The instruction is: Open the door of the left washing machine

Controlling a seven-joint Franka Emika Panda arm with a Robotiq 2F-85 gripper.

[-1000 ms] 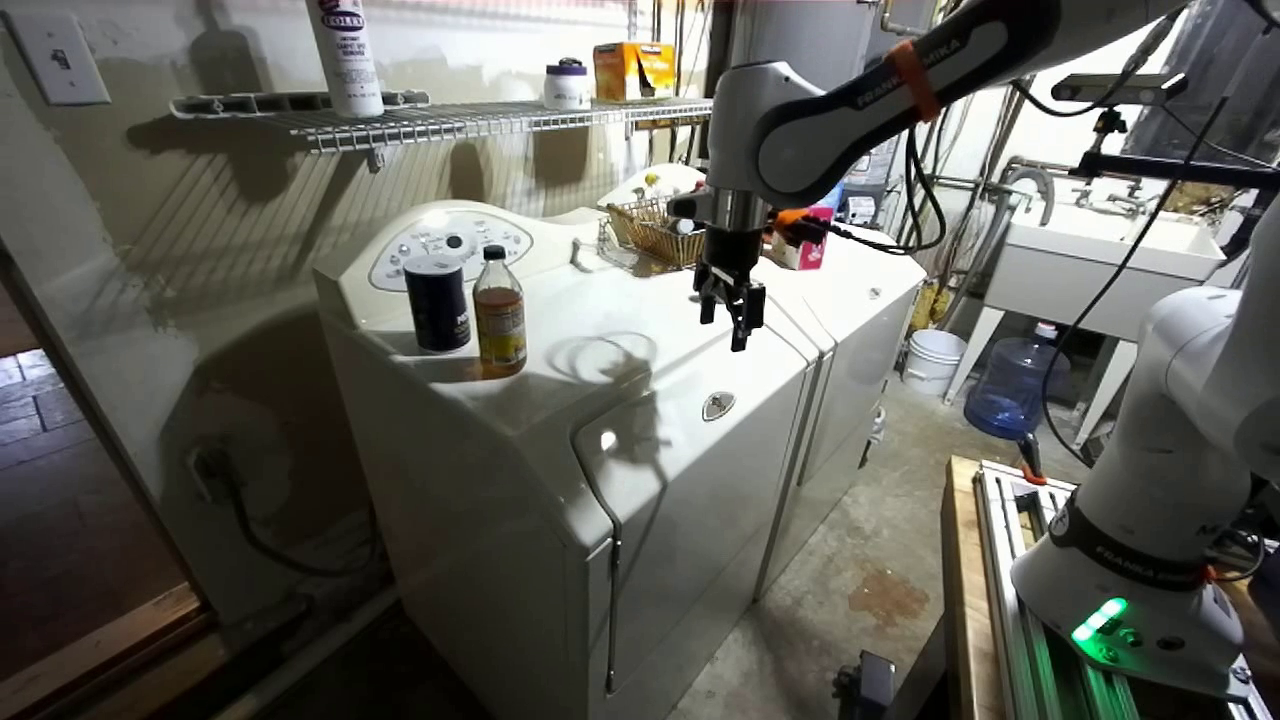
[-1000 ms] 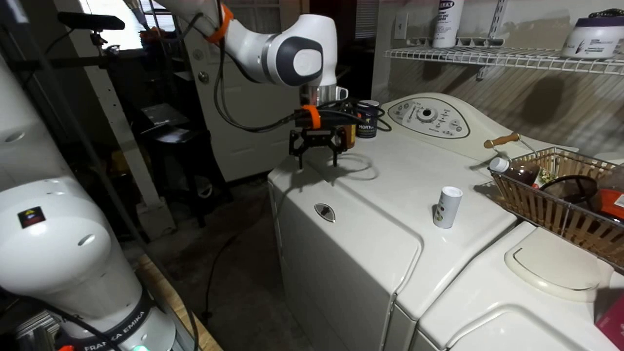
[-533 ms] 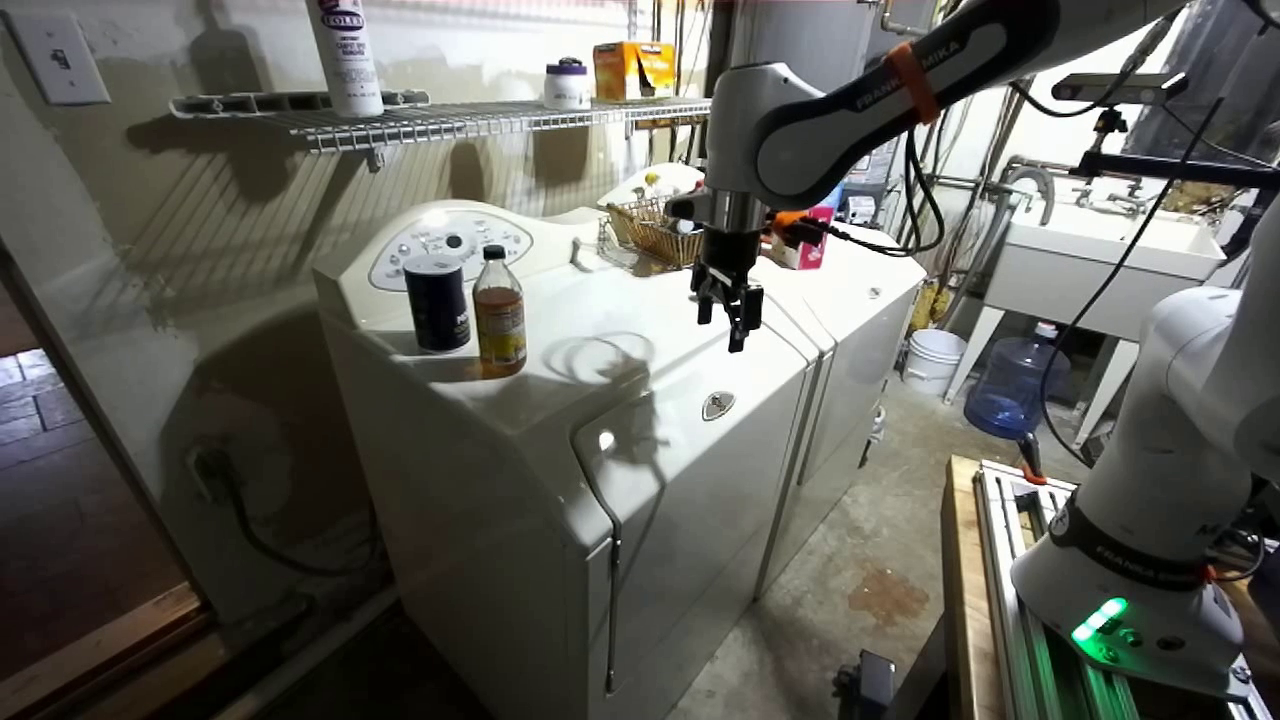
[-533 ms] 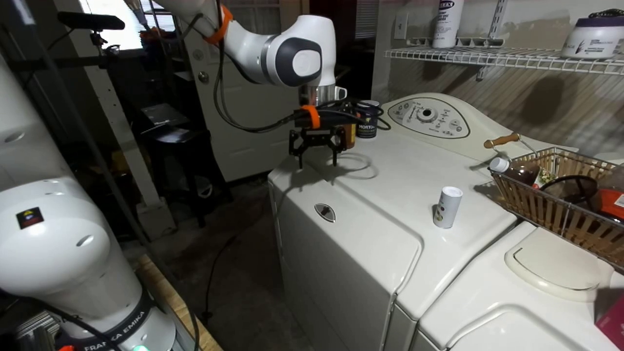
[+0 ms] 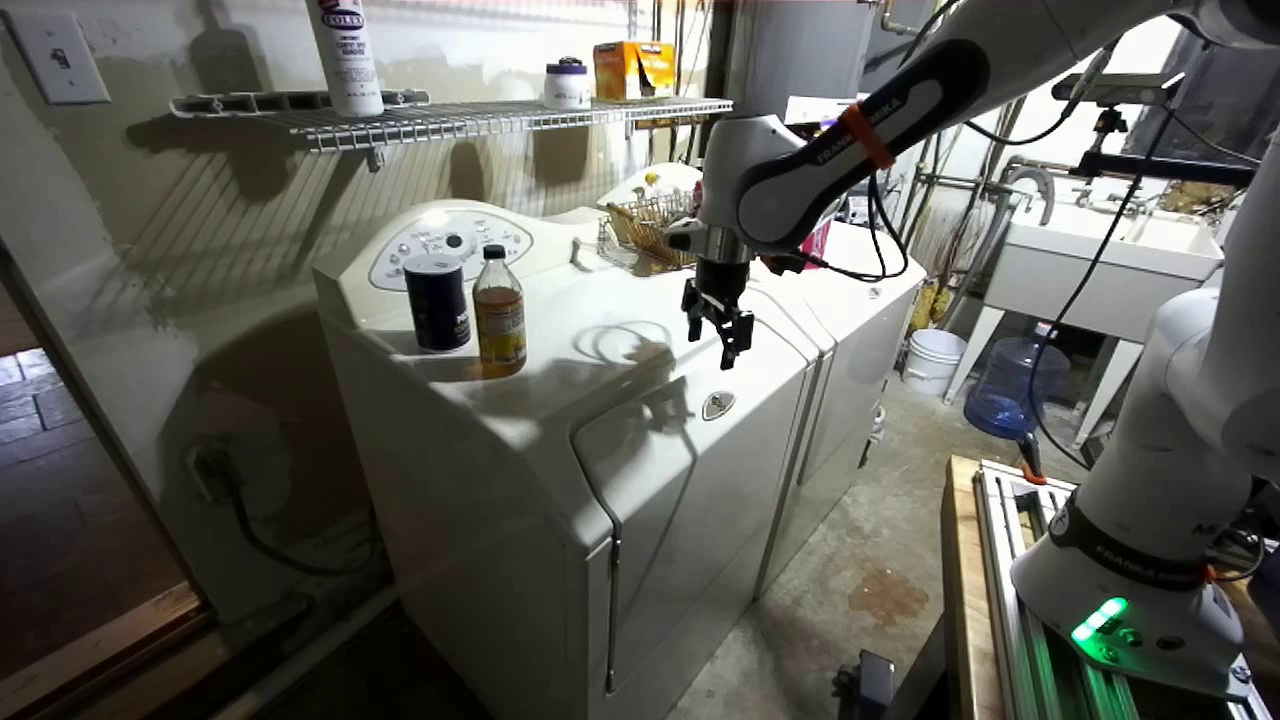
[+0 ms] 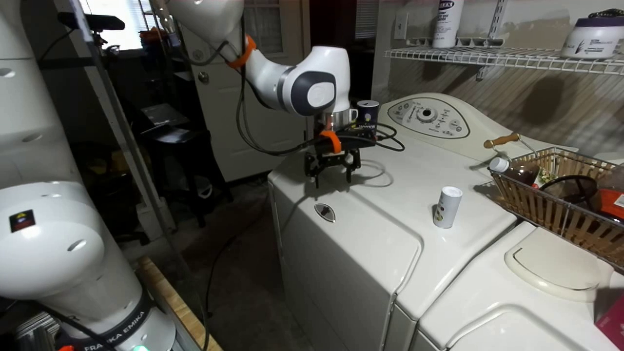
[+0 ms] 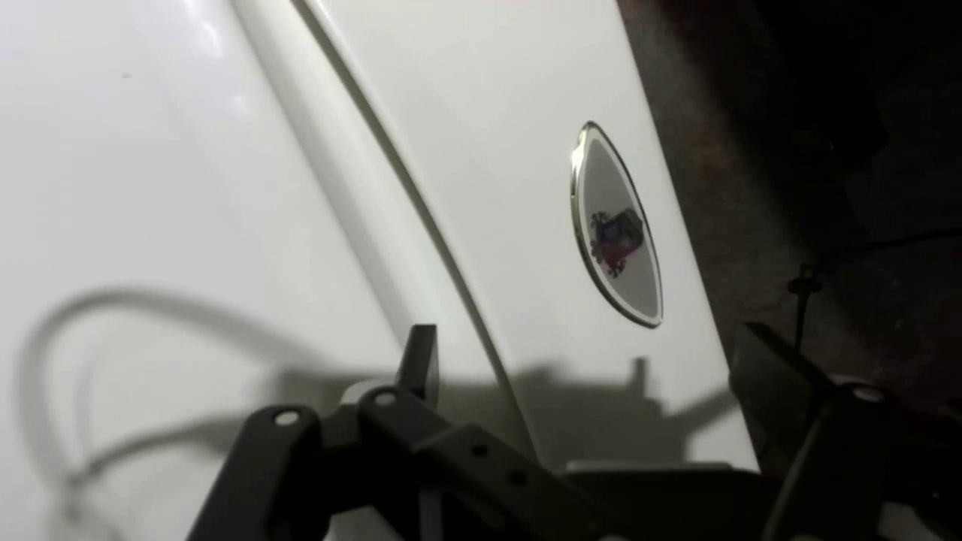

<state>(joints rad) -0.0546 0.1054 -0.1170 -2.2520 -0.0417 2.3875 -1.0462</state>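
The left washing machine (image 5: 470, 510) is the wide white appliance with rounded corners; it also shows in an exterior view (image 6: 390, 180). Its white door (image 5: 690, 530) is shut, with a thin seam round it and an oval badge (image 6: 325, 212) near its top. My gripper (image 5: 712, 346) is open and empty, pointing down just above the door's upper sloped part, beside the badge. In the wrist view the gripper (image 7: 586, 346) has one finger (image 7: 421, 364) on the machine-top side of the seam and the other past the door's front edge. Contact is not visible.
A dark canister (image 5: 437, 303) and an amber bottle (image 5: 499, 320) stand on the machine top. A small white shaker (image 6: 447, 207) and a wicker basket (image 6: 560, 195) stand farther along. The second white appliance (image 6: 487, 273) adjoins. A wire shelf (image 5: 500, 122) hangs above.
Nothing visible moved between the two earlier moments. Since then my gripper has come down towards the door's upper part, shifting left in an exterior view and staying open. The door has not moved.
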